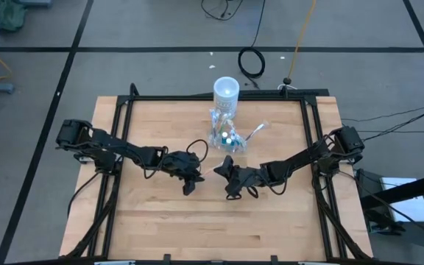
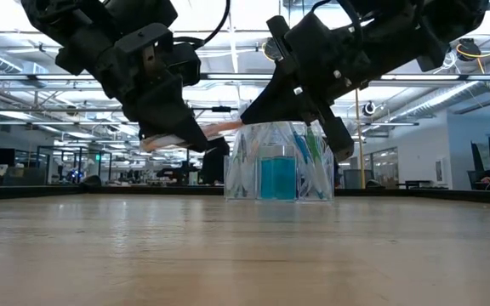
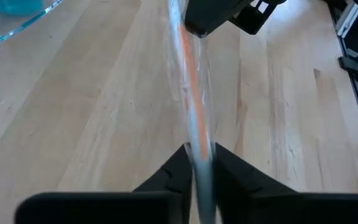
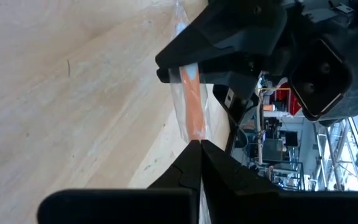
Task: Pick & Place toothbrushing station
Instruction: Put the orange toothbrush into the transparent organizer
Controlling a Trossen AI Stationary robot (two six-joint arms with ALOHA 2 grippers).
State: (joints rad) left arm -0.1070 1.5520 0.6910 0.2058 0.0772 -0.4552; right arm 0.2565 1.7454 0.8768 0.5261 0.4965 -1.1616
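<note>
The left end effector [image 1: 191, 179] hangs over the middle of the tabletop [image 1: 160, 228], its fingers [image 3: 178, 169] pressed together on one end of a wrapped toothbrush [image 3: 194, 118], an orange-handled brush in clear film. The right end effector [image 1: 227, 174] sits just beside it toward 3 o'clock, its fingers [image 4: 191, 163] clamped on the other end of the same toothbrush, so the brush spans the small gap between the two, lifted off the wood in the low view. Toward 12 o'clock from both, near but apart, stands the clear container [image 1: 225, 132] holding blue, green and white toothbrushes and small bottles of blue liquid. A white cylinder [image 1: 226, 90] stands at the container's 12 o'clock side, by the tabletop's far edge. One more wrapped brush [image 1: 257, 133] sticks out of the container toward 3 o'clock.
</note>
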